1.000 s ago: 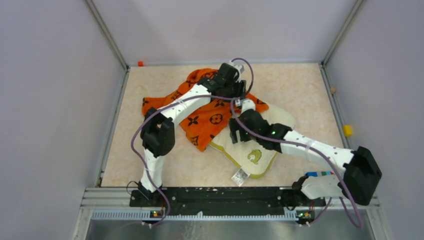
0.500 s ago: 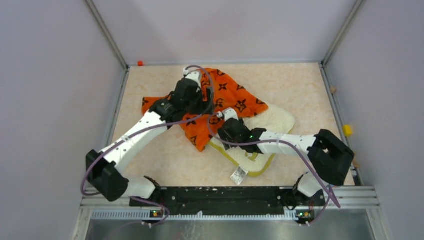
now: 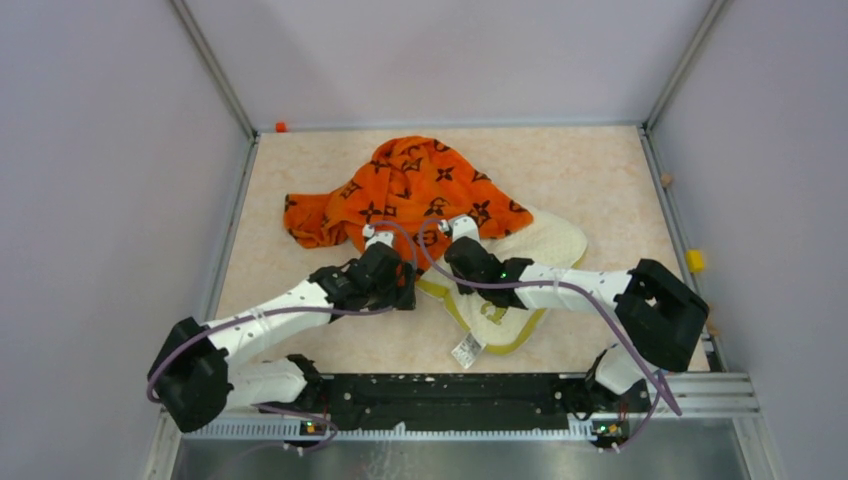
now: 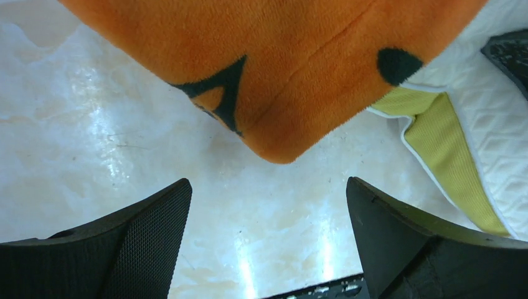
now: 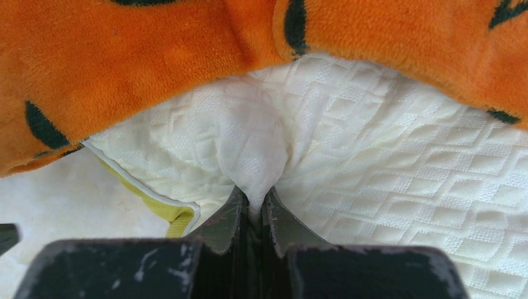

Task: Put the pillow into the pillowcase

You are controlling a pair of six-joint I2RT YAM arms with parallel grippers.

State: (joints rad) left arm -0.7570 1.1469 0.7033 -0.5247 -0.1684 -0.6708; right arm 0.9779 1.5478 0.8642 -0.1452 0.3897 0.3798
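Observation:
The orange pillowcase (image 3: 410,185) lies bunched at the back of the table and overlaps the far left part of the white quilted pillow (image 3: 550,240). My right gripper (image 3: 463,252) is shut on a pinched fold of the pillow (image 5: 386,162), just under the pillowcase's edge (image 5: 155,56); its fingertips (image 5: 252,196) squeeze white fabric. My left gripper (image 3: 392,285) hangs open over bare table (image 4: 268,182), a little short of a corner of the pillowcase (image 4: 280,75). The pillow's yellow trim (image 4: 436,137) lies to its right.
A white label (image 3: 466,351) sticks out from the pillow's near edge. A small orange object (image 3: 281,127) sits at the back left corner and a yellow one (image 3: 694,261) on the right frame. Enclosure walls stand on three sides; the black base rail (image 3: 440,390) runs along the near edge.
My left gripper let go of the pillowcase, opened wide and swung back to its near corner. The pillowcase settled at the back. My right gripper closed on the pillow's fabric.

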